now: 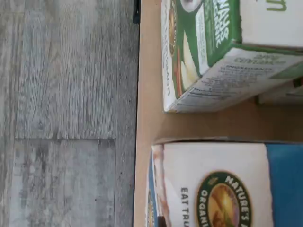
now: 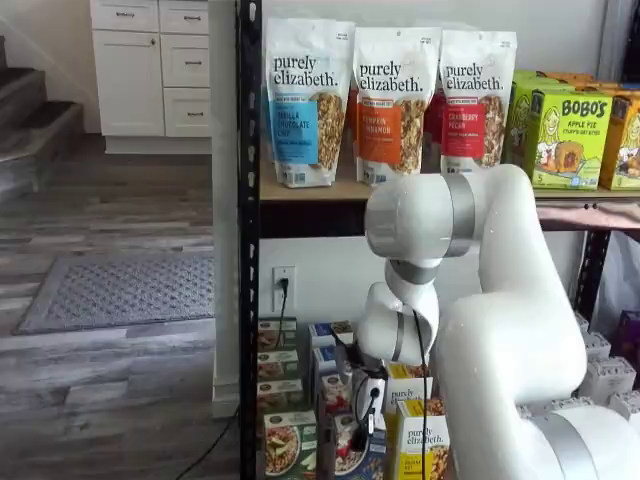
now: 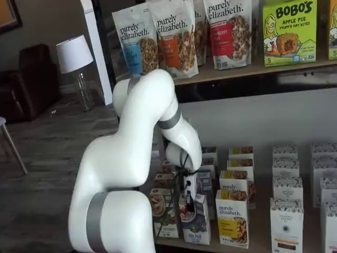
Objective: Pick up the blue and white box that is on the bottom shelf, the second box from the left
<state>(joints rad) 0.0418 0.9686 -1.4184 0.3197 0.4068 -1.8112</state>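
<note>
The blue and white box stands at the front of the bottom shelf (image 3: 259, 242) in both shelf views (image 2: 372, 458) (image 3: 197, 224), between a green carton (image 2: 288, 445) (image 3: 160, 213) and a yellow carton (image 2: 425, 440) (image 3: 233, 217). My gripper (image 2: 365, 410) (image 3: 188, 200) hangs just above and in front of the blue box's top and hides part of it. Its black fingers show side-on, so I cannot tell whether there is a gap. The wrist view shows the blue box's white and blue top (image 1: 213, 179) close below, with the green carton (image 1: 208, 52) beside it.
More rows of the same cartons stand behind the front ones. White cartons (image 3: 287, 224) fill the shelf's right side. A black rack post (image 2: 248, 300) stands left of the green carton. The upper tier holds granola bags (image 2: 305, 100). Grey wood floor (image 1: 66, 113) lies beyond the shelf edge.
</note>
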